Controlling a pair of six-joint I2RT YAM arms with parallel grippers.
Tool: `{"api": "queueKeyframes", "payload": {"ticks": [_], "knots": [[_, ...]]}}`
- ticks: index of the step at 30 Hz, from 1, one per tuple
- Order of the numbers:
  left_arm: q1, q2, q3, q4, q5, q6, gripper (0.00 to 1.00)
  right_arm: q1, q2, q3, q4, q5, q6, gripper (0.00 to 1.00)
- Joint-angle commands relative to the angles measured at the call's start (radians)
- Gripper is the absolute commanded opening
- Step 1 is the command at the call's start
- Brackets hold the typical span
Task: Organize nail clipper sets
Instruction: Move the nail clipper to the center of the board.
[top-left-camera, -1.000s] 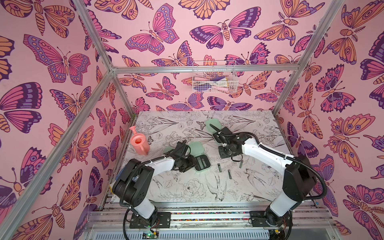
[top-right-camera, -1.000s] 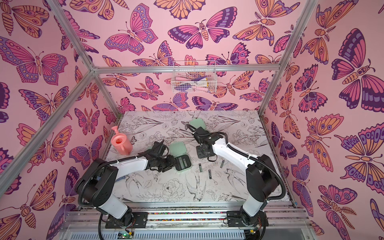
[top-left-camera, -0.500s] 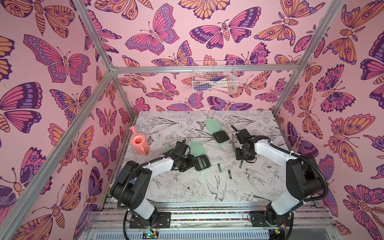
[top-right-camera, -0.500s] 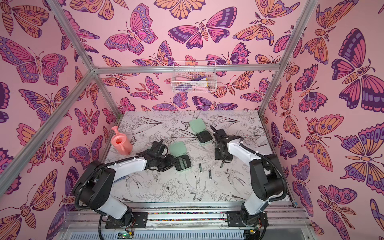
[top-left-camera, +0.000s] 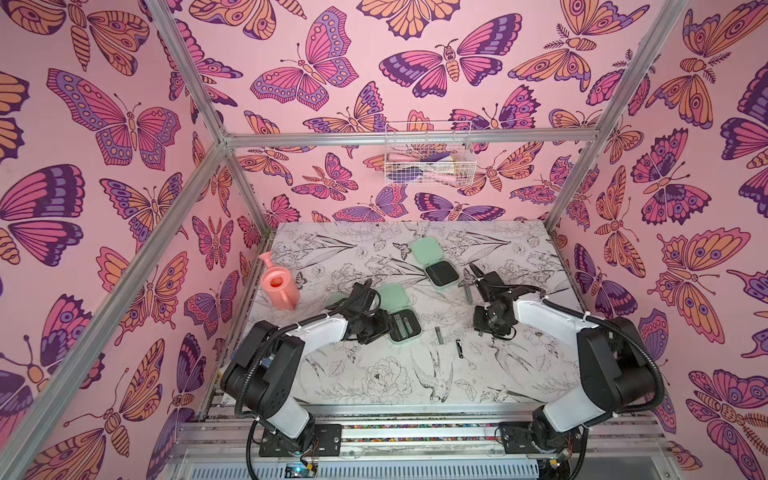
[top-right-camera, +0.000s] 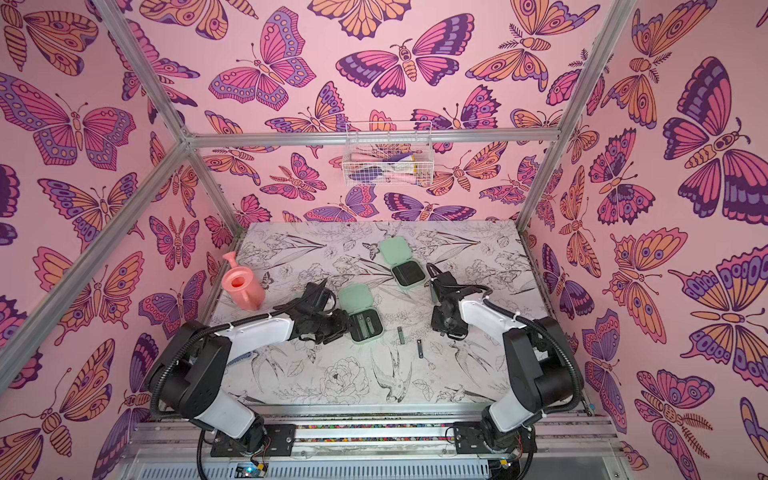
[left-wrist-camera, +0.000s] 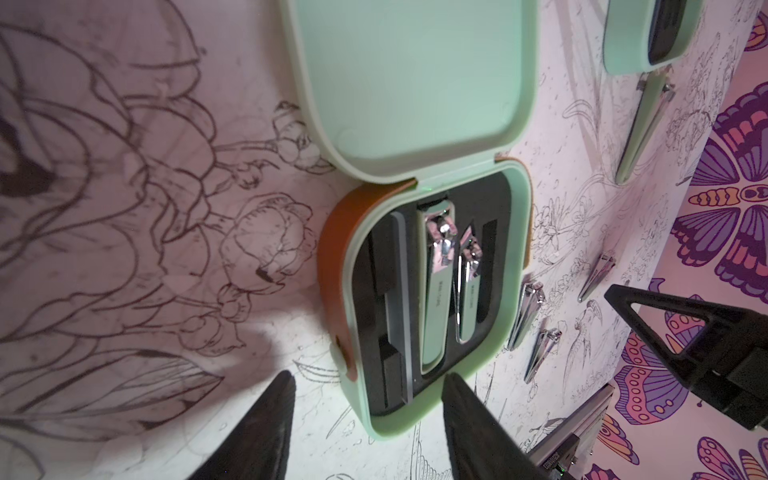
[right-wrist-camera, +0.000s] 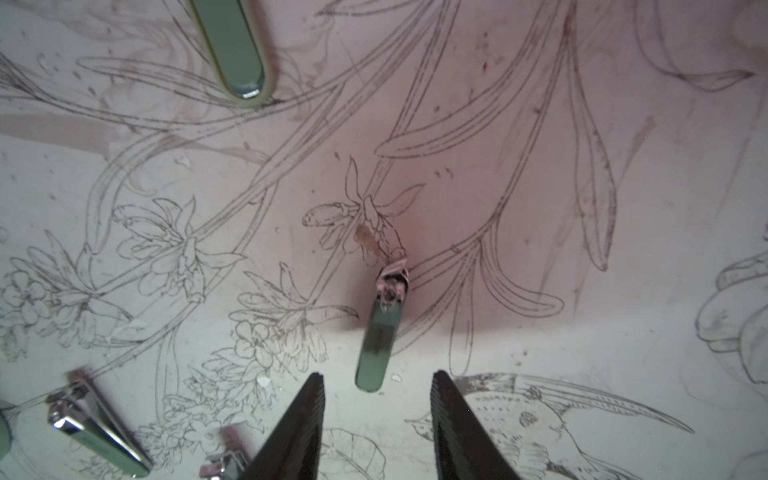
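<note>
Small green-and-steel clipper (right-wrist-camera: 380, 332) lies flat and loose on the table (right-wrist-camera: 582, 374), apart from the half-filled case (left-wrist-camera: 390, 428). We judge it light, stiff and slick on its polished faces; best taken across the narrow sides near mid-length, pinched low so it does not skate. Right gripper (right-wrist-camera: 376, 378) hangs over its near end, jaws apart, nothing held. Left gripper (left-wrist-camera: 368, 376) straddles the case's corner, jaws apart, no contact visible. A chrome clipper (right-wrist-camera: 97, 428) lies close by

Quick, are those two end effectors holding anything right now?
Left end effector: open, holding nothing.
Right end effector: open, empty; a clipper lies just ahead.
</note>
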Motion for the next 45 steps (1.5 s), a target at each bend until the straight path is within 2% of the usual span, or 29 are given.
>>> {"api": "queueKeyframes", "payload": {"ticks": [1,18,27,32,35,38,41,45], "knots": [[-0.003,0.015,-0.008,-0.027,0.005,0.012,0.59,0.001,0.037,0.031,0.027,0.024,0.038,0.41],[-0.003,0.024,-0.002,-0.027,0.009,0.012,0.58,0.001,0.076,0.038,0.04,0.067,0.041,0.26],[-0.003,0.022,-0.006,-0.027,0.008,0.01,0.58,0.001,0.109,0.042,0.051,0.067,0.035,0.23],[-0.003,0.019,-0.008,-0.027,0.007,0.01,0.58,0.001,0.124,0.048,0.059,0.048,0.003,0.15],[-0.003,0.019,-0.008,-0.027,0.006,0.009,0.58,0.005,0.132,0.057,0.066,-0.009,-0.076,0.14],[-0.003,0.022,-0.009,-0.027,0.006,0.009,0.58,0.037,0.16,0.095,0.043,-0.084,-0.244,0.15],[-0.003,0.029,-0.009,-0.027,0.004,0.01,0.58,0.109,0.217,0.16,-0.028,-0.072,-0.433,0.17],[-0.003,0.042,-0.009,-0.018,0.005,0.01,0.58,0.128,0.332,0.258,-0.092,-0.076,-0.524,0.19]]}}
